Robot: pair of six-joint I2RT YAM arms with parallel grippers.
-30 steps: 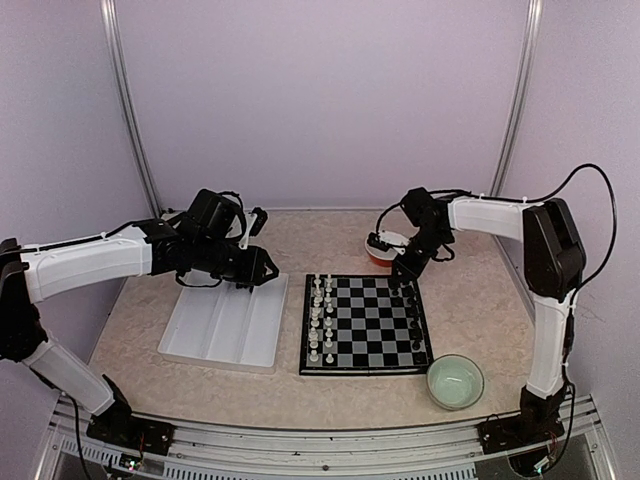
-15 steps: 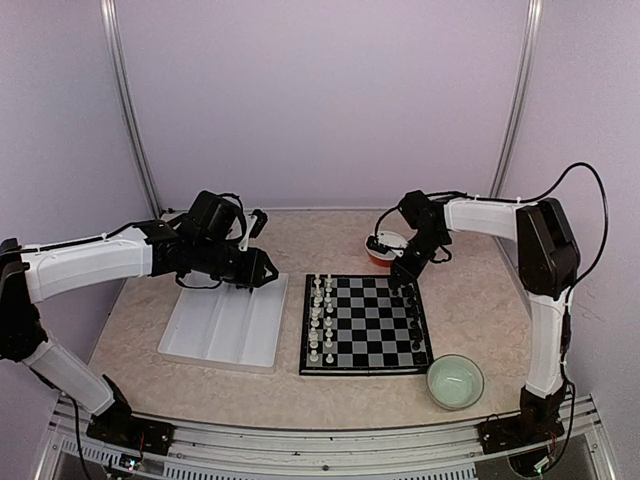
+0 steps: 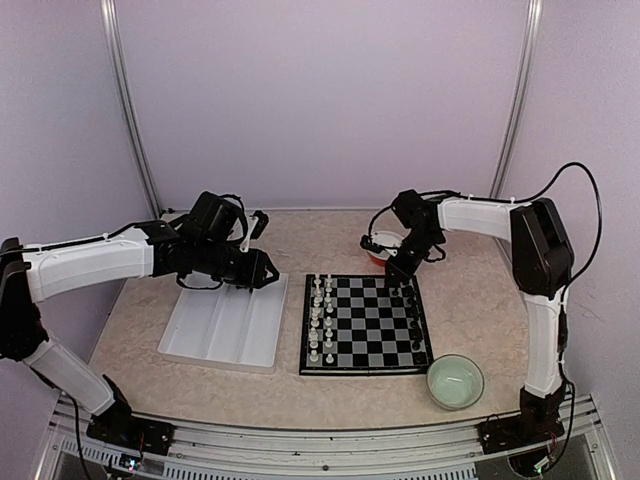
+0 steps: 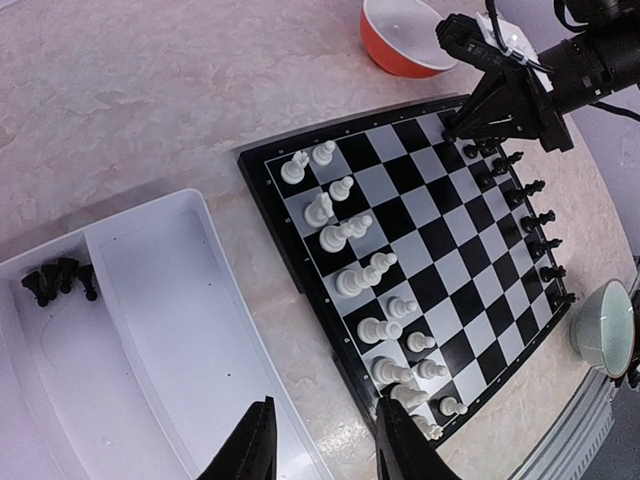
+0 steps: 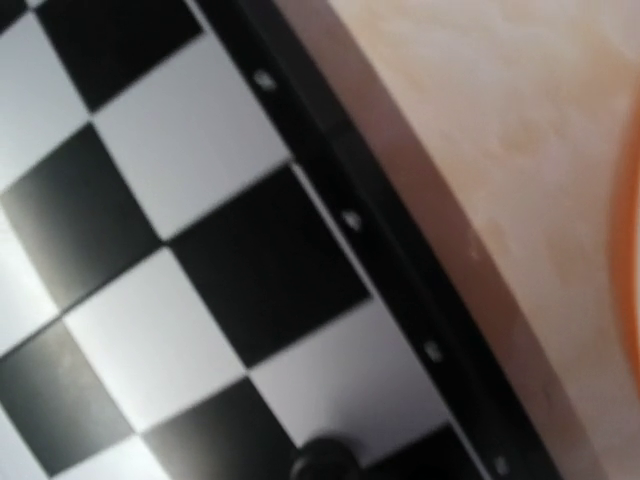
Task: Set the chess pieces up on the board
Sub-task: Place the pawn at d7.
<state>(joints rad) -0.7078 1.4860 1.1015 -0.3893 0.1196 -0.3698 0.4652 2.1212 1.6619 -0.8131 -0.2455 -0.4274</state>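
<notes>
1. The step in hand, as I judge it, is filling the black side. The right gripper (image 4: 452, 125) is down at the far corner of the flat black-and-white checkered chessboard (image 4: 430, 230), right by the small black plastic chess pieces (image 4: 520, 200) that line that edge.
2. Its jaws are closed almost to nothing. Whether a piece is pinched between the tips cannot be told: its wrist view shows only squares, the black border and one dark rounded top at the lower edge.
3. The left gripper (image 4: 325, 450) hovers above the white rectangular partitioned tray (image 4: 170, 300) beside the board. Its jaws are partly apart with nothing between them.
4. A small cluster of spare black figures (image 4: 60, 280) sits in a tray compartment away from the board, so the set looks unfinished.
5. If a piece is held, the next move calls for setting it upright and centred on its corner square, then opening and lifting straight up. The tray cluster would then need a narrow, careful pinch on one figure at a time.
6. The small white plastic chess pieces (image 4: 350, 260) stand in two rows along the opposite edge, well clear of the work.
7. The black figures stand close together, so a sideways drift could topple the neighbours.
8. The orange bowl (image 3: 383, 248) sits just beyond that corner, close to the right arm. A pale green bowl (image 3: 455, 381) rests on the beige worktop (image 3: 470, 300) off the near corner.
</notes>
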